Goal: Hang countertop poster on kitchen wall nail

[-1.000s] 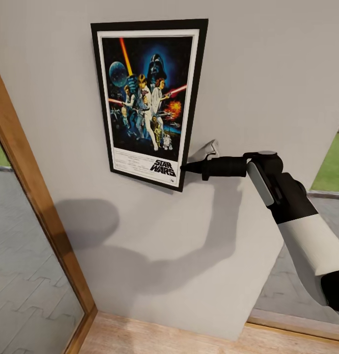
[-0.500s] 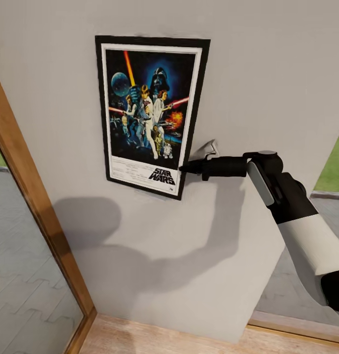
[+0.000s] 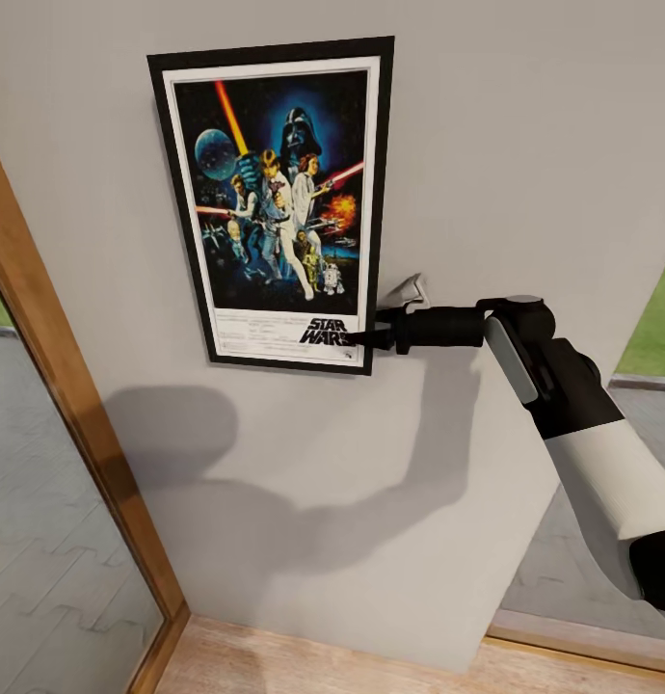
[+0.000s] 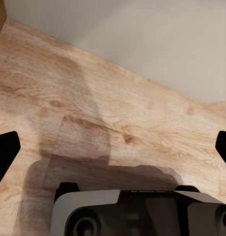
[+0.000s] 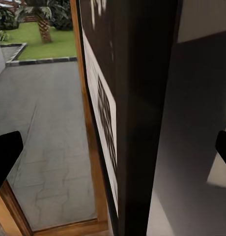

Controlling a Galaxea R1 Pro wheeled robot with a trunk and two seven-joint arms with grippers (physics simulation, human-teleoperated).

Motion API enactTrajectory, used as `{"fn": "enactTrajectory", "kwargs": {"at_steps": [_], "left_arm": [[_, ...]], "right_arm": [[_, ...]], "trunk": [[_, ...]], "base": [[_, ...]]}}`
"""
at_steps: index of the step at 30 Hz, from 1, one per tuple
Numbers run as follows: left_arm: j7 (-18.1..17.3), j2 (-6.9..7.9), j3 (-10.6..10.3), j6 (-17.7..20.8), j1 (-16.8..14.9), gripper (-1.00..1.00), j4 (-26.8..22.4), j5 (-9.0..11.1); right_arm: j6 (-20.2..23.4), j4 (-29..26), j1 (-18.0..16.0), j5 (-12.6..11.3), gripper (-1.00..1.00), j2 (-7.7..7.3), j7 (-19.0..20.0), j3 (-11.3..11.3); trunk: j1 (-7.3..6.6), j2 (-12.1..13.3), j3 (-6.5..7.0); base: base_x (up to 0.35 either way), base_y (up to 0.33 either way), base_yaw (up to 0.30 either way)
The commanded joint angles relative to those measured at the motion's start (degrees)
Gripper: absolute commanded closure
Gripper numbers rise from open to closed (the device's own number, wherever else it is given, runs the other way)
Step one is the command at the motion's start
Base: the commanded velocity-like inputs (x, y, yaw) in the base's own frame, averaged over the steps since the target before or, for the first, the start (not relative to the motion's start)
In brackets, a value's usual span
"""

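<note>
Right gripper: at the poster's lower right corner, fingertips on the frame edge, open around it; the wrist view has the edge between widely set fingers, so it is not gripped. Left gripper: spread wide over plank floor.

Wooden door frame: far left, well apart.

Poster: upright against grey wall, slightly tilted. Bare wall lies below and right.

Three cameras, one wall.
Head camera looks down at the poster; right wrist sits very close along its edge, seemingly; left wrist faces the floor.
</note>
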Motion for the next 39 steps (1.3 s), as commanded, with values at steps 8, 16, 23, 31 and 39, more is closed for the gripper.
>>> {"fn": "enactTrajectory", "kwargs": {"at_steps": [8, 16, 23, 31, 39], "left_arm": [[-0.2, 0.0, 0.0, 0.6, 0.0, -1.0, -0.1, 0.5], [-0.2, 0.0, 0.0, 0.6, 0.0, -1.0, 0.0, 0.5], [-0.2, 0.0, 0.0, 0.6, 0.0, -1.0, -0.1, 0.6], [-0.2, 0.0, 0.0, 0.5, 0.0, -1.0, -0.1, 0.6], [-2.3, 0.0, 0.0, 0.5, 0.0, -1.0, 0.0, 0.6]], "right_arm": [[-0.3, 0.4, -0.1, 0.5, -1.0, -0.06, -0.8, 0.0], [-0.3, 0.4, -0.1, 0.5, -1.0, -0.06, -0.8, 0.0], [-0.3, 0.3, -0.1, 0.4, -1.0, -0.06, -0.7, -0.1], [-0.4, -1.3, 1.9, 0.1, -1.0, -0.06, -0.4, 0.0], [-4.2, -5.7, 11.0, 0.2, -1.0, -0.08, -0.3, -0.1]], "trunk": [[0.07, -0.1, -0.1], [0.07, -0.1, -0.1], [0.07, -0.1, -0.1], [0.07, -0.1, -0.1], [0.07, -0.1, -0.1]], "base": [[-0.001, -0.002, 0.0], [-0.065, -0.086, 0.0], [-0.124, -0.082, 0.0], [-0.294, -0.044, 0.0], [-0.324, -0.005, 0.0]]}}
